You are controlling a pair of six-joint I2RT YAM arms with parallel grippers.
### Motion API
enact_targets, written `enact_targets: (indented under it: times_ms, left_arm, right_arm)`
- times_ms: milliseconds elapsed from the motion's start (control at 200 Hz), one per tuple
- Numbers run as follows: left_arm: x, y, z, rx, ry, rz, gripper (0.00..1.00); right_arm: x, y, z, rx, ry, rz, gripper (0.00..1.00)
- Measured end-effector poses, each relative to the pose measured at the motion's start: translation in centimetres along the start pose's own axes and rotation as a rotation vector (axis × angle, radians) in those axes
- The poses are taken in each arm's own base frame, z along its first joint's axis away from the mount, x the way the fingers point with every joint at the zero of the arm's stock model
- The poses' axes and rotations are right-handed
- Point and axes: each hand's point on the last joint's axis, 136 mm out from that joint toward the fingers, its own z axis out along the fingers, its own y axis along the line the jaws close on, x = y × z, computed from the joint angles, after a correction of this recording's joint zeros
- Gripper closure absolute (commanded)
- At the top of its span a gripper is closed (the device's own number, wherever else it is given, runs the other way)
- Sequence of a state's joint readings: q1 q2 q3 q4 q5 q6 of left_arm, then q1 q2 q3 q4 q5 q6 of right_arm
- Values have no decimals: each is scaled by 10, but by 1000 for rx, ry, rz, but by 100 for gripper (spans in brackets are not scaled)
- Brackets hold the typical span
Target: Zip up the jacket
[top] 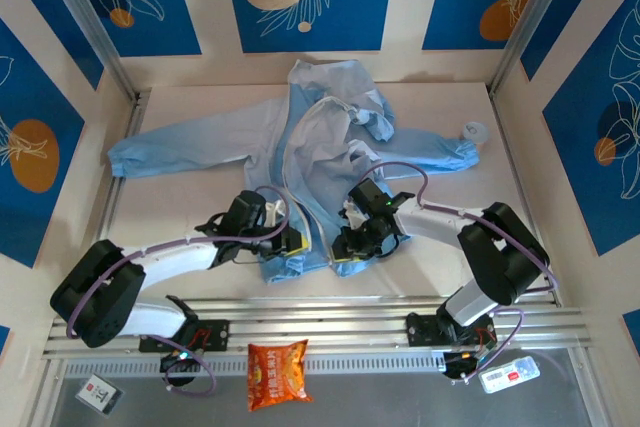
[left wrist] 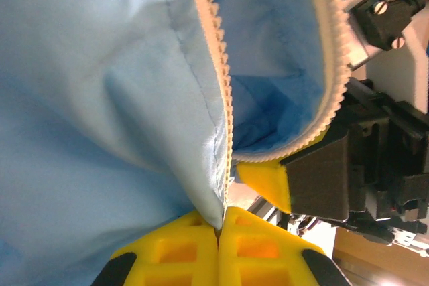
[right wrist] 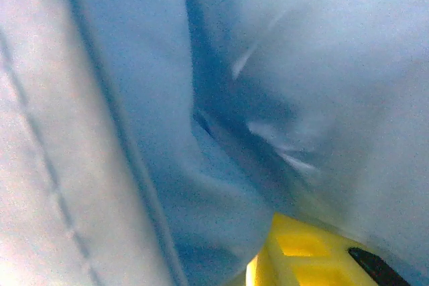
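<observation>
Misalignment looms: left jaws pinch the jacket (top: 310, 127) beside its zipper teeth (left wrist: 221, 72), but the right jaws' hold, buried in fabric, I cannot tell, and that side might slip.

I'm seeing a pale-blue jacket (top: 215, 142) with a whitish zipper (left wrist: 218, 78), pads (left wrist: 181, 249) bright yellow. Walls (top: 350, 22) are deep blue with white leaf outlines and orange discs; the bag (top: 277, 372) is orange.
</observation>
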State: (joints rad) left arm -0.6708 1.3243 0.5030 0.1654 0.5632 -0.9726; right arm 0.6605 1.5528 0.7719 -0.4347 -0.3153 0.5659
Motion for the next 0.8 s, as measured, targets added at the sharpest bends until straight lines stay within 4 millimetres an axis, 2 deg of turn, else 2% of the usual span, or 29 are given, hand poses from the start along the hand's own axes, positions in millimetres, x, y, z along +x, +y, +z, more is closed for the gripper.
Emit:
enact_targets:
  times_ms: [60, 145, 275, 425, 525, 670, 800]
  left_arm:
    - [-1, -2, 0, 5, -3, 15, 100]
    - [-3, -2, -1, 8, -8, 35, 100]
    - [-8, -10, -8, 31, -30, 89, 100]
    - [-17, -31, -19, 77, -73, 189, 100]
    - [-23, -44, -23, 97, -93, 237, 100]
    - [-27, -53, -25, 106, -103, 268, 100]
    - [-22, -58, -29, 118, -100, 283, 100]
  right_arm:
    - [0, 3, 2, -12, 4, -22, 91]
    - [-1, 8, 2, -21, 2, -61, 100]
    - [-4, 20, -9, -36, -49, -136, 100]
    - [-16, 48, -44, -93, -185, -257, 100]
    - [-24, 63, -59, -124, -251, -317, 100]
    - [-29, 67, -66, -130, -276, -337, 100]
    - [-34, 64, -69, -126, -293, -322, 100]
